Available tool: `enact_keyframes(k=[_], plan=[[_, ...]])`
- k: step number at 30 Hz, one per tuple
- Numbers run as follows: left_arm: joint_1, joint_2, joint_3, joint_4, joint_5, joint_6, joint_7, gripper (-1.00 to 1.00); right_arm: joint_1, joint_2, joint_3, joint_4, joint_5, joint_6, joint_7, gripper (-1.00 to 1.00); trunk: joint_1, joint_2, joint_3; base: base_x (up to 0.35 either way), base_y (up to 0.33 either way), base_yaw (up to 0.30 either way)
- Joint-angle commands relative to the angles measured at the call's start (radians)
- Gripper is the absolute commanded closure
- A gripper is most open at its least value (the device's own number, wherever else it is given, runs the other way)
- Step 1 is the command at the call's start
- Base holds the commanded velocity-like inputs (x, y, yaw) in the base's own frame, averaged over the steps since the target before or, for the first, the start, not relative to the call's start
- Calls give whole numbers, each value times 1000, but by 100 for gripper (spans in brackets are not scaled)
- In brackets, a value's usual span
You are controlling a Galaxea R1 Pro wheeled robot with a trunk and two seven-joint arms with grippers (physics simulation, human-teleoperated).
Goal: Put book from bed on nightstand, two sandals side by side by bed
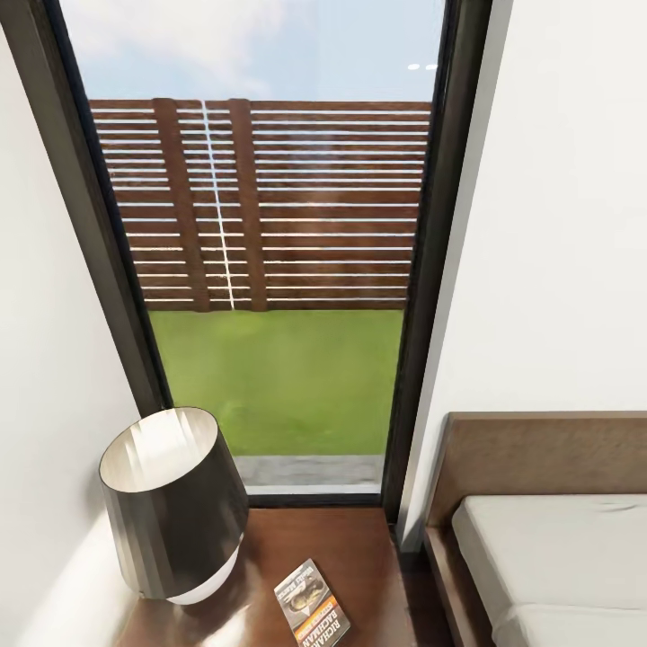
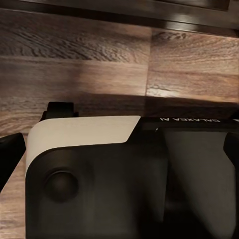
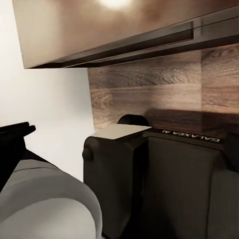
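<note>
With the book (image 1: pixel 311 604) already lying on the nightstand (image 1: pixel 359 548) beside the lamp (image 1: pixel 175 503), the sandals come next; I cannot tell how the jaws stand

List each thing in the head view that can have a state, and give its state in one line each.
book: lying flat, cover up, on the nightstand, free of any fingers.
nightstand: top carries the book and a lamp.
lamp: upright beside the book, not touching it.
bed: visible mattress part bare.
window: shut pane, fence and grass beyond.
</note>
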Motion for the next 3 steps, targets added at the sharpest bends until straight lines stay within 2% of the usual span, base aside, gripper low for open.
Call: enact_keyframes(k=[1,3], plan=[[-1,0,-9,1,10,-2,-3,-100,-1,0,-5,3,-7,10,4,-100,0,-1,-1,0,0,0],[-1,0,-9,1,10,-2,-3,-100,-1,-1,-5,3,-8,10,4,-100,0,-1,-1,0,0,0]])
